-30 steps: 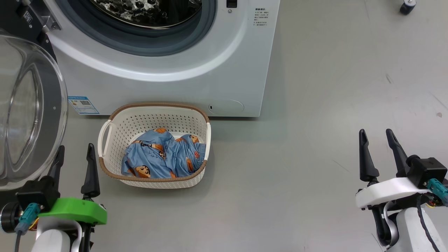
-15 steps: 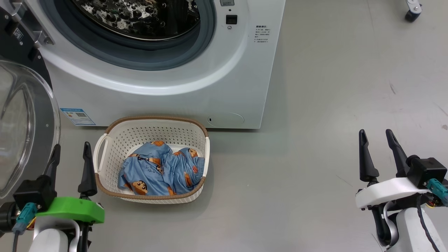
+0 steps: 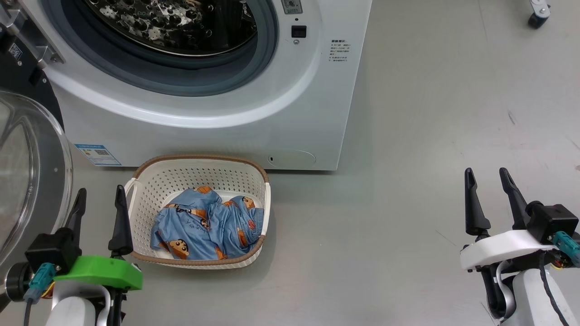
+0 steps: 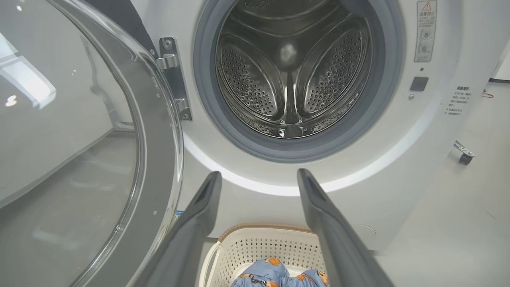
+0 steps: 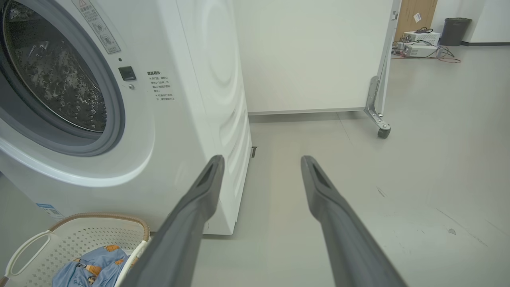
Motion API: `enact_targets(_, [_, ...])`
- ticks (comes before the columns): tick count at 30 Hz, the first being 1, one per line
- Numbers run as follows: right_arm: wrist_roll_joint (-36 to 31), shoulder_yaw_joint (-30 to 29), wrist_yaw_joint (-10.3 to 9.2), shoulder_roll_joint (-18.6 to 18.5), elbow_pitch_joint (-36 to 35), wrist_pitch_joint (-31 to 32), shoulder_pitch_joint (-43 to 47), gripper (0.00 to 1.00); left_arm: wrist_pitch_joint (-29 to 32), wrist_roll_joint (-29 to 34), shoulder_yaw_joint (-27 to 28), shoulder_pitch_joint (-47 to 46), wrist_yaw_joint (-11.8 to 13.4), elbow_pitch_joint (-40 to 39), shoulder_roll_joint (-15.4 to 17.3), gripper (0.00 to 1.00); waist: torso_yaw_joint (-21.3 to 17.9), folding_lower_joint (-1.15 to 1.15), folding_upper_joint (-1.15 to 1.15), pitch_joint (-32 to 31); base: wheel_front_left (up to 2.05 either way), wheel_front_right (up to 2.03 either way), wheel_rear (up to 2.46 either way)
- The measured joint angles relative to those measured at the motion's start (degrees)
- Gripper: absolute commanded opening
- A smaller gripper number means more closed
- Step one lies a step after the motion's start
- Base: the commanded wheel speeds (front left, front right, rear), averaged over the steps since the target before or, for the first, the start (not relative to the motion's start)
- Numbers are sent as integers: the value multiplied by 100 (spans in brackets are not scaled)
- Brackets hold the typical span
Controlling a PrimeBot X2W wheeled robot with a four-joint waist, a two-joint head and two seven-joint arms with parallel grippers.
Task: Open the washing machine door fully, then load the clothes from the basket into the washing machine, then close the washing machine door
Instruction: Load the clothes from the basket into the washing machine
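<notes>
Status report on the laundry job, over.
Left hand open, empty, beside the basket. Right hand open, empty, over bare floor. Washing machine door stands open; clothes in basket, not yet loaded. Nothing between basket and drum.

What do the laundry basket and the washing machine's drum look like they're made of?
The basket looks like matte cream plastic: moulded walls with rows of small holes, and a brown woven-look rim. The drum seems polished metal, probably stainless steel: shiny, reflective, perforated.
</notes>
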Motion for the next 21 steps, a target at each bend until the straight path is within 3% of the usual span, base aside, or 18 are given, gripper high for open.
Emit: enact_targets(21, [0,10,0,2,14,0,-1,100,0,-9,-210,6,0,66,-7,100,18,0,0,232,0,0,0])
